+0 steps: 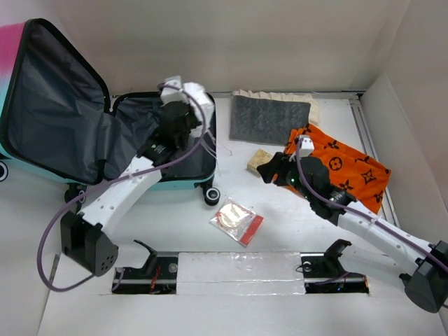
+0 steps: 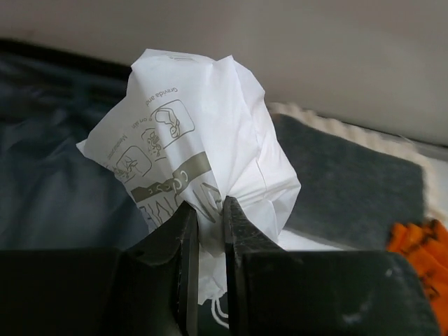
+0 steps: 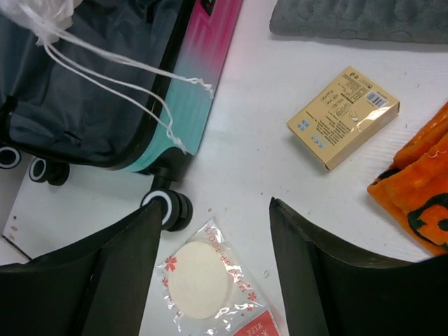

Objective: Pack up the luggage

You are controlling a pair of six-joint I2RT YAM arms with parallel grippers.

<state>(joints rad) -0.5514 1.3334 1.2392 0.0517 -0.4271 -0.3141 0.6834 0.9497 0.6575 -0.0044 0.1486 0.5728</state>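
Two arms show in the overhead view: the luggage (image 1: 105, 133) lies open at the upper left of the frame, dark lining up. The left gripper (image 1: 178, 112) hangs over its right-hand half, pinching a white bag (image 1: 185, 91). Right of centre, the right gripper (image 1: 269, 168) hovers beside a tan box (image 1: 257, 159), between a grey mat (image 1: 269, 119) and an orange cloth (image 1: 343, 164). A clear packet (image 1: 236, 220) lies lower centre. From the left wrist, the left gripper (image 2: 208, 224) is clenched on the crumpled white bag (image 2: 203, 154), with the luggage lining (image 2: 56, 182) at left and the grey mat (image 2: 350, 189) at right. From the right wrist, the right gripper (image 3: 215, 204) is spread wide and holds nothing. The clear packet (image 3: 203, 280) lies between its fingers, the tan box (image 3: 343, 115) at upper right, and the luggage (image 3: 203, 63) at upper left with drawstrings (image 3: 119, 66) draped over its rim.
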